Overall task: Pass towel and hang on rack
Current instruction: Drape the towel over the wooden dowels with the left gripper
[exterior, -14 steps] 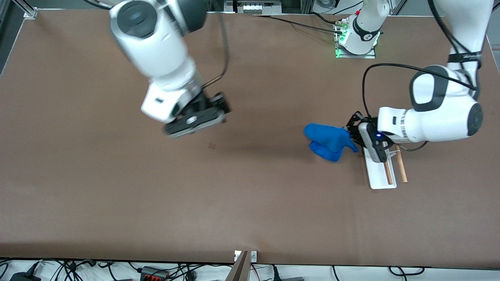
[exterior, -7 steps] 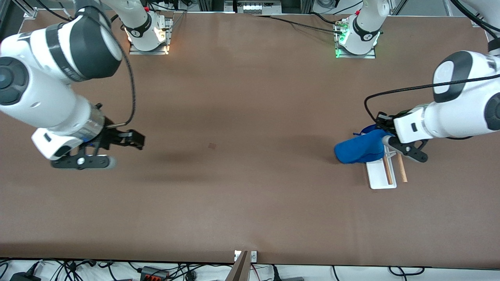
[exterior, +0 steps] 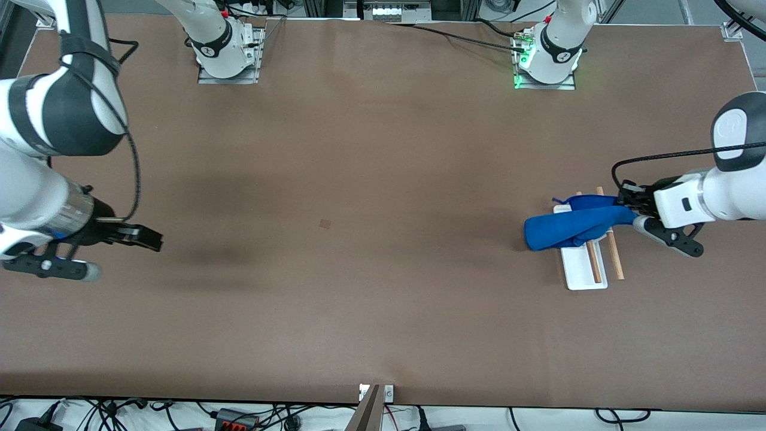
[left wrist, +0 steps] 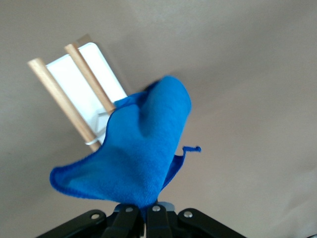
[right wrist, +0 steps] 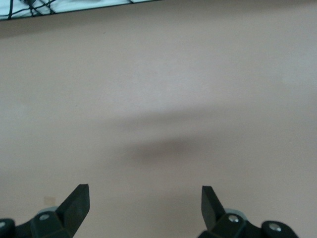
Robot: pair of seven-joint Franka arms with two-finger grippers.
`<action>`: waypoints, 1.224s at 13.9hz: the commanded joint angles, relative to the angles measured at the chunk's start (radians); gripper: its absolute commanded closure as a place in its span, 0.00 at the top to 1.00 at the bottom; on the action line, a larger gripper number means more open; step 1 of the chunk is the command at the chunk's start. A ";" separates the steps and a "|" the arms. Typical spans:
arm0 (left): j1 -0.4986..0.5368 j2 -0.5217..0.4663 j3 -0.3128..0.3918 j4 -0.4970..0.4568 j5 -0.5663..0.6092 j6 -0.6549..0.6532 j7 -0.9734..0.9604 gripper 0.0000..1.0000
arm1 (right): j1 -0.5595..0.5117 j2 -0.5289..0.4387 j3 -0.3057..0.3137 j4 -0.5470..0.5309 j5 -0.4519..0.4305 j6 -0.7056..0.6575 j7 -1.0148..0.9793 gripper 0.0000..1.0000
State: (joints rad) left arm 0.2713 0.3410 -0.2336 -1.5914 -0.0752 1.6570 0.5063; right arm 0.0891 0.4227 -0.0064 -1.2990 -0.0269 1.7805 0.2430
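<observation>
Your surface (exterior: 371, 287) is a broad, matte brown sheet, flat and bare-looking over most of its spread. At the right arm's end, your right hand (exterior: 134, 238) hangs over it with its dark fingers (right wrist: 74, 203) spread wide and nothing between them; that arm is moving away, well apart from the work.

At the left arm's end, your left hand (exterior: 631, 212) is pinched on one end of the towel (exterior: 565, 227), a soft, fuzzy, bright blue cloth bunched into a long, loose length. In the left wrist view the towel (left wrist: 136, 153) fans out from the closed fingertips, with a loose thread curling off one edge. Its long axis runs away from your left hand toward the right arm's end of the surface, and it hangs in the air above the rack's rods close to that hand, the free end sagging past the rack's base.

The rack (exterior: 583, 263) sits just under and beside your left hand: a flat, smooth white rectangular base carrying two slim, round, light-brown wooden rods (left wrist: 86, 77) lying parallel. Their long axis runs from farther to nearer the front camera, crosswise to the towel. A thin white crosspiece (left wrist: 94, 141) joins the rods where the cloth covers them.
</observation>
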 commanded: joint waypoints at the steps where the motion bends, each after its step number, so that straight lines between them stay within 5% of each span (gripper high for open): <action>1: 0.058 0.035 -0.010 0.021 0.025 0.036 0.130 0.00 | -0.035 -0.123 0.000 -0.132 -0.005 0.050 -0.027 1.00; 10: 0.172 0.121 -0.009 0.022 0.043 0.154 0.348 0.00 | -0.126 -0.220 -0.020 -0.086 0.031 -0.151 -0.267 1.00; 15: 0.223 0.170 -0.009 0.021 0.041 0.222 0.434 0.00 | -0.120 -0.274 -0.026 -0.155 0.022 -0.116 -0.261 1.00; 17: 0.238 0.184 -0.009 0.019 0.041 0.246 0.457 0.00 | -0.120 -0.339 -0.026 -0.273 0.021 -0.052 -0.269 1.00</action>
State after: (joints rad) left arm 0.4912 0.5064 -0.2313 -1.5912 -0.0538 1.8870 0.9262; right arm -0.0284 0.1758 -0.0320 -1.4276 -0.0124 1.6620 -0.0029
